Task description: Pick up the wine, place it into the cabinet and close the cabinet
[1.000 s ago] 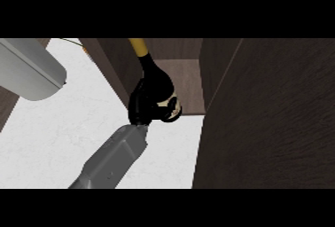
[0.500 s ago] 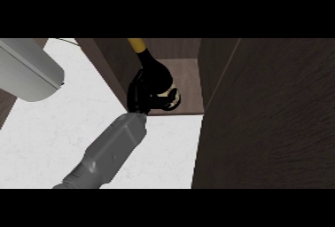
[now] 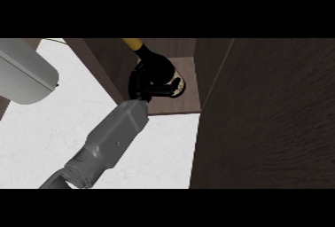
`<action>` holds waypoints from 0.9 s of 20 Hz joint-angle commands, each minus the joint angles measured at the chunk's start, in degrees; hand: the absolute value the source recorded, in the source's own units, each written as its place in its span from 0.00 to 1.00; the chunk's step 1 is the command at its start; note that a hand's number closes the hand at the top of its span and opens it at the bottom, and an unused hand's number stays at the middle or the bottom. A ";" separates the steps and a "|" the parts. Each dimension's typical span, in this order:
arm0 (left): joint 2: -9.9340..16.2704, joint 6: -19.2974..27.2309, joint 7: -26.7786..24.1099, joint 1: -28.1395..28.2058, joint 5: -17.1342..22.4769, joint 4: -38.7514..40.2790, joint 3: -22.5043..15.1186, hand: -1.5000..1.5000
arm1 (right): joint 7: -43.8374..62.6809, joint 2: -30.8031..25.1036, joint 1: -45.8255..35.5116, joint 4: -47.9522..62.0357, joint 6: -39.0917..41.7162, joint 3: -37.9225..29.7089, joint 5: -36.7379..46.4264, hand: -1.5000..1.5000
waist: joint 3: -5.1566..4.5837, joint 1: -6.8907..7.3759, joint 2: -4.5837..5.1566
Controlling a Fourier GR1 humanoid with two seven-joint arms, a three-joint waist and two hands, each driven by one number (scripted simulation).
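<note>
My left hand (image 3: 149,86), fingers curled round the wine bottle (image 3: 157,66), has carried it deeper into the cabinet (image 3: 189,95); release comes next, I judge.

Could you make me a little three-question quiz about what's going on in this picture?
1. True or false: the hand is curled round the wine bottle.
2. The bottle's yellow-topped neck points: A) toward the view's top, B) toward its bottom.
3. Fill in: the bottle is over the cabinet's ____.

Key: 1 true; 2 A; 3 shelf. The cabinet door stands open at the right. It is the left arm.
</note>
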 commanded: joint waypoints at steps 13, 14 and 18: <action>0.03 0.12 -1.12 -0.68 6.11 1.10 -2.50 1.00 | -0.70 -1.39 -2.02 2.40 2.33 -0.96 -3.22 0.00 | 0.08 -2.84 0.35; 0.03 -0.07 0.23 -1.46 7.13 0.72 -2.25 1.00 | -1.76 -0.14 -0.51 2.38 2.02 0.76 -2.12 0.00 | 0.08 -3.04 0.37; 0.03 0.76 -1.36 -0.16 7.76 0.23 -4.85 1.00 | -2.68 -0.43 -0.67 2.28 3.21 1.30 -2.86 0.00 | 0.07 -4.35 0.65</action>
